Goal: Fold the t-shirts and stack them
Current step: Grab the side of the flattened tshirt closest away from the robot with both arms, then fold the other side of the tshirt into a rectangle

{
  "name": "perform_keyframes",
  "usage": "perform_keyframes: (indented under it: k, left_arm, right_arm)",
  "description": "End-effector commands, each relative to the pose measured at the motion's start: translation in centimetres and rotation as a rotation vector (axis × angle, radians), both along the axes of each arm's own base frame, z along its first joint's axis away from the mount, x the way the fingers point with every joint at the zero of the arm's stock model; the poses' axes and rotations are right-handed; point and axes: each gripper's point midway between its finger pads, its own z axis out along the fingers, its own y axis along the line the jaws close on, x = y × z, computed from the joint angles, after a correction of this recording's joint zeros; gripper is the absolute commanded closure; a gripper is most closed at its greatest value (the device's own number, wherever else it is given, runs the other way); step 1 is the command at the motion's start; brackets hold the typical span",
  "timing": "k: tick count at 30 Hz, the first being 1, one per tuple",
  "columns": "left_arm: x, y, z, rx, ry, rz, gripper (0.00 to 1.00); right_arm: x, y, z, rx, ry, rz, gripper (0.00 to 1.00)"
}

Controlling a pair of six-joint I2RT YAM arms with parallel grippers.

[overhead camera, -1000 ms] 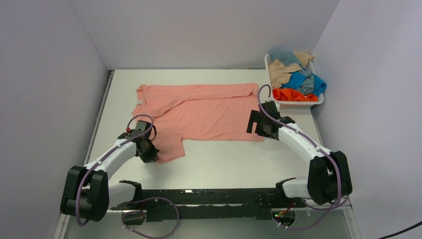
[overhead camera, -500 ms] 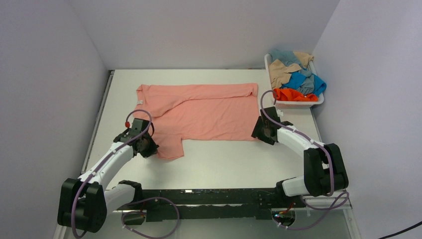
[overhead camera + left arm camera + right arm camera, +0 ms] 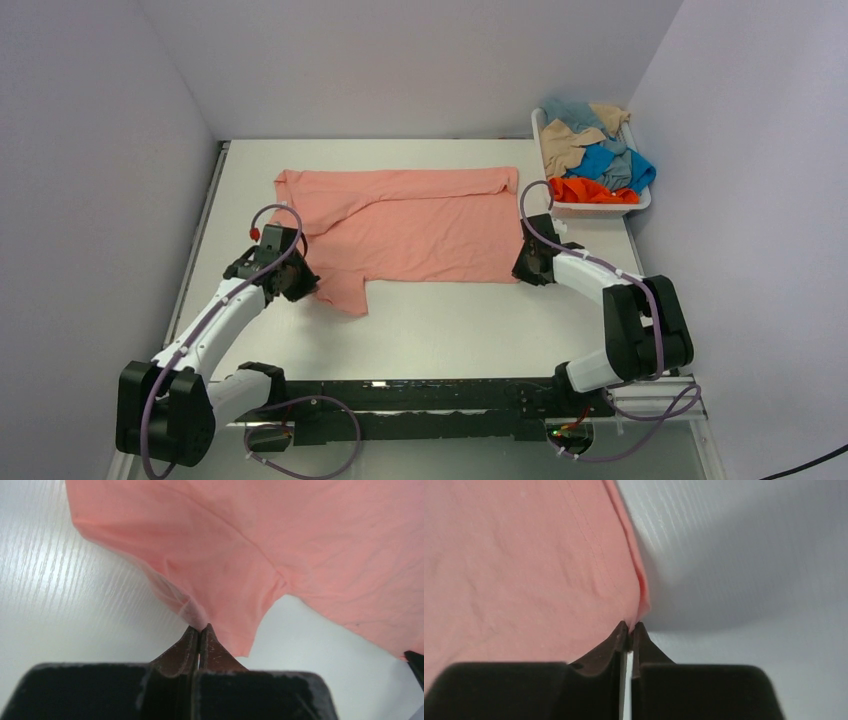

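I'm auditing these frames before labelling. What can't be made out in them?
Top view: tips of the left pincer and right pincer sit hidden under their wrists; only wrist views show them.
Top view: bundled shirts in the basket overlap; count unclear.
Right wrist view: salmon shirt blurred close up; layers pinched unclear.
Left wrist view: dark shape cut off by the right edge.

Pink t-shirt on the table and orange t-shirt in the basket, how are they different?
The salmon pink cloth t-shirt lies spread out on the white table; the orange cloth t-shirt is scrunched up in the white plastic basket among other shirts. The left gripper and right gripper pinch the pink one's edges; no gripper holds the orange one. Both are plain soft cloth.
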Motion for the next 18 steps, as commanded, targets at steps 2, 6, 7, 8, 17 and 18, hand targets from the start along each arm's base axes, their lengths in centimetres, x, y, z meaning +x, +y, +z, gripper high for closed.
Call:
perform_keyframes:
  k: [2, 6, 7, 8, 17, 18]
  left_arm:
    - [3.4, -1.0, 3.6, -0.054, -0.12, -0.034, 1.0]
    - [5.2, -0.7, 5.0, -0.062, -0.146, -0.028, 1.0]
    - [5.8, -0.5, 5.3, -0.063, -0.152, -0.023, 1.0]
    - [6.4, -0.3, 5.7, -0.069, -0.159, -0.019, 1.0]
    - [13.0, 1.5, 9.2, -0.105, -0.248, -0.001, 1.0]
    - [13.8, 1.6, 9.5, -0.103, -0.255, -0.005, 1.0]
  right_arm:
    - [1.3, 0.5, 1.1, 0.007, -0.004, 0.025, 1.0]
    - [2.8, 1.0, 3.1, 0.008, -0.02, 0.067, 1.0]
    - [3.2, 1.2, 3.5, 0.011, -0.023, 0.076, 1.0]
    - [3.7, 1.3, 3.8, 0.015, -0.024, 0.08, 1.0]
    - [8.7, 1.1, 6.5, 0.024, -0.017, 0.075, 1.0]
    - [9.1, 1.2, 6.5, 0.029, -0.007, 0.078, 1.0]
